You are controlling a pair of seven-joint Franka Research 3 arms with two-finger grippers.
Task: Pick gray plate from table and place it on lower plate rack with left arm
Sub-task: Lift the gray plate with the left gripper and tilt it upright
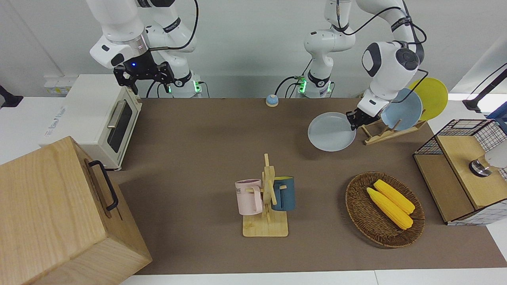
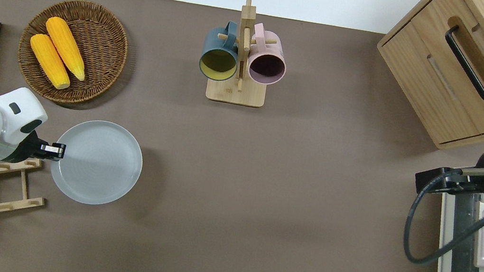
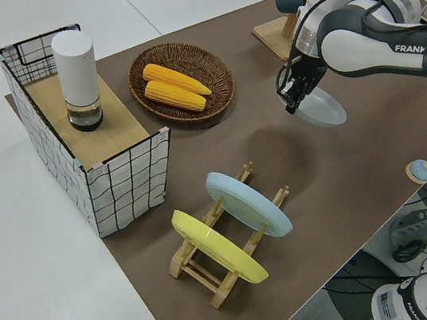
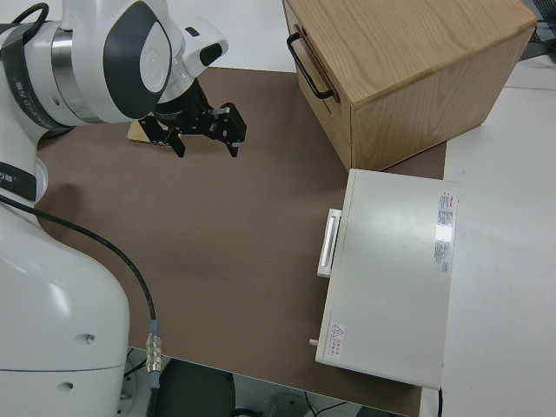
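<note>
My left gripper (image 1: 353,120) is shut on the rim of the gray plate (image 1: 332,131) and holds it nearly level in the air. In the overhead view the gripper (image 2: 57,151) and plate (image 2: 96,162) are over the brown table (image 2: 287,186), just beside the lower plate rack (image 2: 9,187). The rack (image 1: 380,134) holds a light blue plate (image 1: 402,109) and a yellow plate (image 1: 431,97) on edge. The left side view shows the plate (image 3: 322,108) clear of the mat, above its shadow. My right arm is parked with its gripper (image 4: 207,143) open.
A wicker basket (image 1: 358,221) with two corn cobs lies farther from the robots than the rack. A mug stand (image 1: 266,198) with a pink and a blue mug stands mid-table. A wire crate (image 1: 467,166), a toaster oven (image 1: 99,114), a wooden cabinet (image 1: 59,213) and a small bell (image 1: 271,100) stand around.
</note>
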